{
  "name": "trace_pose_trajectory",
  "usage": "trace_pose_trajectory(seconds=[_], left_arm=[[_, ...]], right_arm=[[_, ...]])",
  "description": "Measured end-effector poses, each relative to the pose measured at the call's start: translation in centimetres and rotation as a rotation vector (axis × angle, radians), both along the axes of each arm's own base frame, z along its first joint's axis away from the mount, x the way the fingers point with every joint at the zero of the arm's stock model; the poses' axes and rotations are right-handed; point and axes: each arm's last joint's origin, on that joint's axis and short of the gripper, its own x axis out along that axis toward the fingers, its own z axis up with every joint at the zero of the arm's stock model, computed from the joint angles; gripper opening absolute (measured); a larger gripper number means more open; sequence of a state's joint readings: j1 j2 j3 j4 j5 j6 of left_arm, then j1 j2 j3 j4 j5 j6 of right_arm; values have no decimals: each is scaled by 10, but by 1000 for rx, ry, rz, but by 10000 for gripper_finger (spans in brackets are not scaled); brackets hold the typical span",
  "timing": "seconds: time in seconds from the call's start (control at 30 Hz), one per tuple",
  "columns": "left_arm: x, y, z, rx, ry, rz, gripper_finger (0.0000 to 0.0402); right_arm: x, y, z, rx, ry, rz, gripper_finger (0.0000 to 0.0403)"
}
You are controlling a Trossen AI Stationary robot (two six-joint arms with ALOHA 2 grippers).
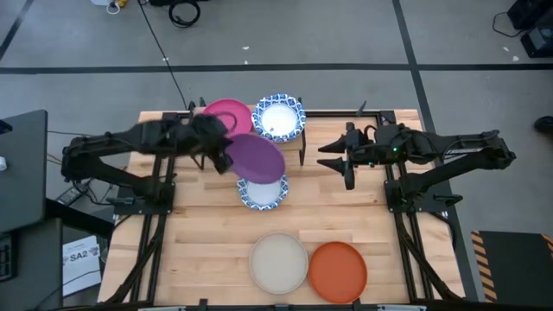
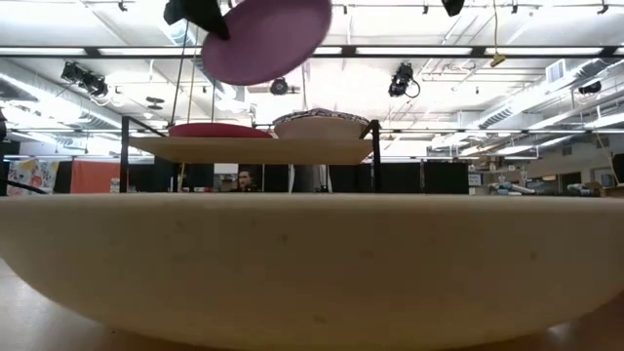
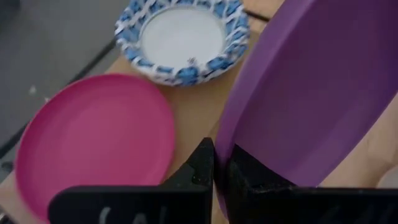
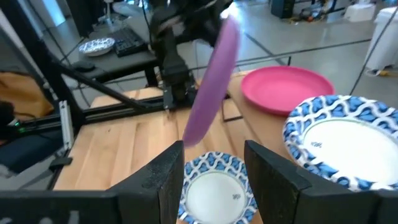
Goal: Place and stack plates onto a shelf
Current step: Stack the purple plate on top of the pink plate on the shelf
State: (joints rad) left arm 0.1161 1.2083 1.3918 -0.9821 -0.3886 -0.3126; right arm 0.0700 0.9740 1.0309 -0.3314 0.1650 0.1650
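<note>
Left claw point(image 1: 216, 149), clenched on the rim of the purple plate point(image 1: 256, 157), holds it tilted above the surface; level the plate, carry it toward 11 o'clock over the pink plate point(image 1: 226, 116) on the shelf point(image 1: 298, 135), and lower it flat before releasing. Purple plate extends from the claw toward 3 o'clock in the high view, over a blue-rimmed plate point(image 1: 263, 193). Right claw point(image 1: 333, 158) waits released at 3 o'clock of the shelf.

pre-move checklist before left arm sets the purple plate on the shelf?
1. Grip: left gripper jaws pinch the purple plate at its rim: ok.
2. Plate level: it hangs tilted, not flat: not ok.
3. Drop spot: pink plate and a blue-rimmed plate fill the shelf; must stack: ok.
4. Over target: plate sits in front of the shelf, above another blue-rimmed plate on the table: not ok.
5. Right gripper open, off to the side: ok.
</note>
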Motion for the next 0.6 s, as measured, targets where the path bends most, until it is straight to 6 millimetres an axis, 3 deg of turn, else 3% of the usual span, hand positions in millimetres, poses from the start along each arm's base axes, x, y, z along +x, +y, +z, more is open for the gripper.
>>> trace_pose_trajectory(seconds=[0.27, 0.6], left_arm=[[-28, 53, 21, -129, -3, 30, 18], [-74, 117, 17, -257, -52, 263, 18]], right_arm=[[13, 2, -12, 6, 77, 34, 174], [23, 3, -20, 3, 114, 35, 174]])
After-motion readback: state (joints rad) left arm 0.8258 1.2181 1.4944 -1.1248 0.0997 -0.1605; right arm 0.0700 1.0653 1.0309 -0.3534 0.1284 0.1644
